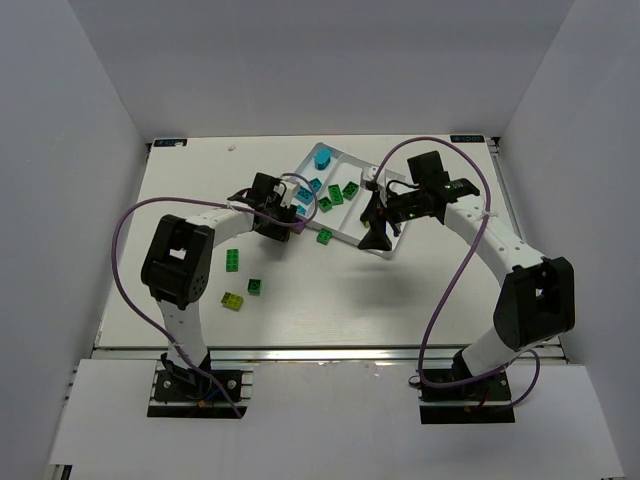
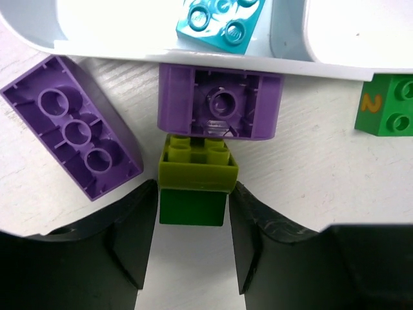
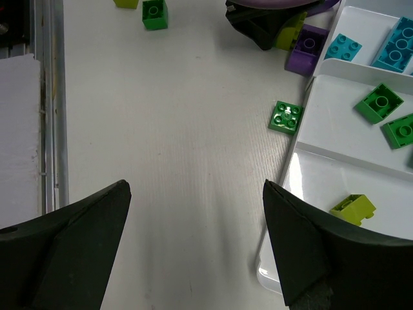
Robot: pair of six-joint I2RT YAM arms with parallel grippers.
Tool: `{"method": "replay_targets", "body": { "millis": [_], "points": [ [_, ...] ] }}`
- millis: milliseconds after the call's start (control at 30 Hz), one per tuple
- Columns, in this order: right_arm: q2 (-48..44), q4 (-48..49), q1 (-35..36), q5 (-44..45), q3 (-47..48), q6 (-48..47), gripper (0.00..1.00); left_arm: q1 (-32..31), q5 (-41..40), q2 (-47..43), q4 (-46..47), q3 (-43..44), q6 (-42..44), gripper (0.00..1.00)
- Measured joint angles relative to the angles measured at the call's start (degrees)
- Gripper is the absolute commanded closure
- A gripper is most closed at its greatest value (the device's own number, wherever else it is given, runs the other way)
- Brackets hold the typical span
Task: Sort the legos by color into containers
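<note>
While a green brick point(image 1: 232, 260), a second green brick point(image 1: 254, 286) and a yellow-green brick point(image 1: 232, 300) lie loose on the left of the table point(image 1: 200, 170), the step in hand is a pick-up beside the tray.

Left gripper point(image 2: 193, 194) — its fingers point(image 2: 135, 219) stand on either side of a stacked pair point(image 2: 197, 169), yellow-green on dark green, on the table just short of the tray point(image 2: 193, 61). I cannot tell whether they pinch it.

Purple bricks: one point(image 2: 71, 126) lies left of the pair, another point(image 2: 219, 103) between pair and tray wall.

Tray contents: cyan bricks point(image 3: 342, 46) in one compartment, green bricks point(image 3: 379, 103) in the next, a single yellow-green piece point(image 3: 353, 210) in the third.

A stray green brick point(image 3: 286, 117) lies on the table just beside the tray.

Right gripper point(image 3: 197, 239) — fingers spread wide, holding nothing, above the table by the tray.

Next move: a firm grip and a lift. The pair mixes two colours, so it probably needs splitting.
</note>
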Motion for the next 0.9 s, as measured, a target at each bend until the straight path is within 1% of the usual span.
{"method": "replay_targets", "body": {
  "millis": [67,100,167,200,300,433,533,633,700,767,900],
  "points": [
    [0.0,-0.1,0.0,0.0,0.0,-0.1,0.13,0.0,0.4,0.0,1.1,-0.6,-0.2,0.45],
    [0.0,-0.2,0.0,0.0,0.0,-0.1,0.13,0.0,0.7,0.0,1.4,-0.6,-0.3,0.54],
    [0.0,-0.2,0.0,0.0,0.0,-0.1,0.14,0.0,1.4,0.0,1.6,-0.7,-0.5,0.66],
    [0.0,-0.2,0.0,0.0,0.0,-0.2,0.15,0.0,1.7,-0.1,1.6,-0.7,-0.6,0.74],
    [0.0,-0.1,0.0,0.0,0.0,0.2,0.17,0.2,2.6,-0.2,1.5,-0.7,-1.0,0.83],
    [0.0,1.3,0.0,0.4,0.0,5.0,0.11,0.2,5.4,-3.4,1.7,-2.8,-3.5,0.95],
    [0.6,3.2,0.0,-1.4,0.9,11.0,0.11,0.3,11.8,-11.3,4.7,-8.2,-6.9,0.96],
    [2.7,4.7,0.2,-6.7,3.2,14.8,0.11,0.2,21.8,-20.5,13.6,-15.5,-12.4,0.96],
    [4.0,4.8,0.7,-9.4,4.2,13.7,0.11,-0.4,28.4,-26.2,21.5,-21.2,-17.2,0.97],
    [4.7,4.8,1.5,-11.2,4.3,11.6,0.11,-1.5,33.0,-29.9,27.7,-25.9,-20.9,0.99],
    [6.1,4.7,3.2,-13.1,5.3,8.7,0.11,-4.1,38.6,-33.6,35.0,-31.0,-26.2,1.0]
  ]
}}
